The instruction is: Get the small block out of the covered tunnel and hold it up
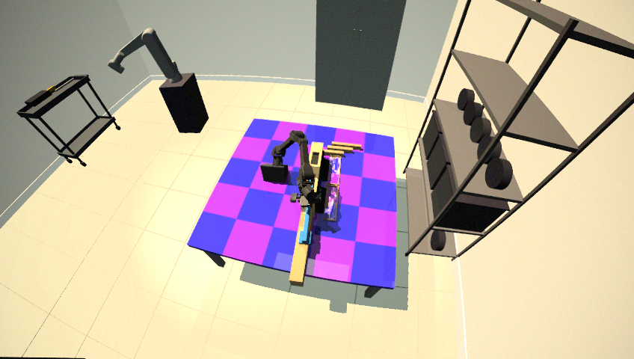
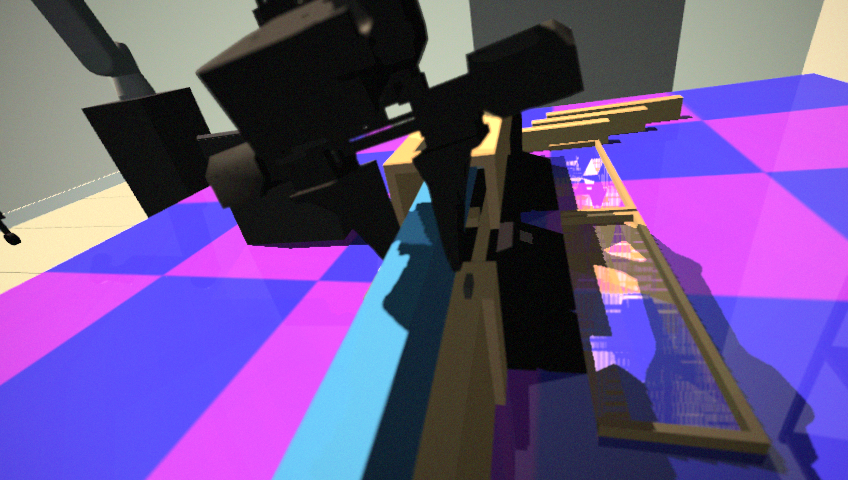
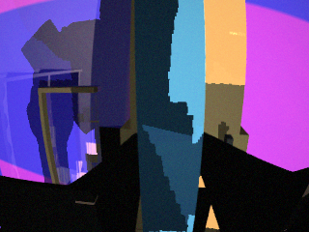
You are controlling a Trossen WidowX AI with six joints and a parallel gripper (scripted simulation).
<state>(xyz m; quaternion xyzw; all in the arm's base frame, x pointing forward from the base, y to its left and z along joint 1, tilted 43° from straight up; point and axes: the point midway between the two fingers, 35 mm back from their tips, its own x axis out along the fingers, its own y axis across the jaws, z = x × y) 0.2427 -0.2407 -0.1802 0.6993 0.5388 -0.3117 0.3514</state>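
At six o'clock of the end effector (image 1: 309,202) (image 2: 428,261) (image 3: 169,140), the top view shows the blue bar's (image 1: 305,229) (image 2: 351,356) (image 3: 187,72) far end; the wrist view shows its fingers, partly open, gripping that bar. The tunnel's (image 1: 316,155) (image 2: 496,145) contents, block included, are hidden.

The surface (image 1: 377,194) (image 2: 797,231) (image 3: 272,72) is a table top checkered in blue and magenta. Directly on it lie three wooden rods (image 1: 345,146) (image 2: 645,110), roughly side by side near one end of a long wooden channel (image 1: 297,264) (image 2: 461,368) (image 3: 225,43). Beside the channel lie flat wooden frames (image 1: 336,218) (image 2: 684,440) (image 3: 45,121) with see-through panes.
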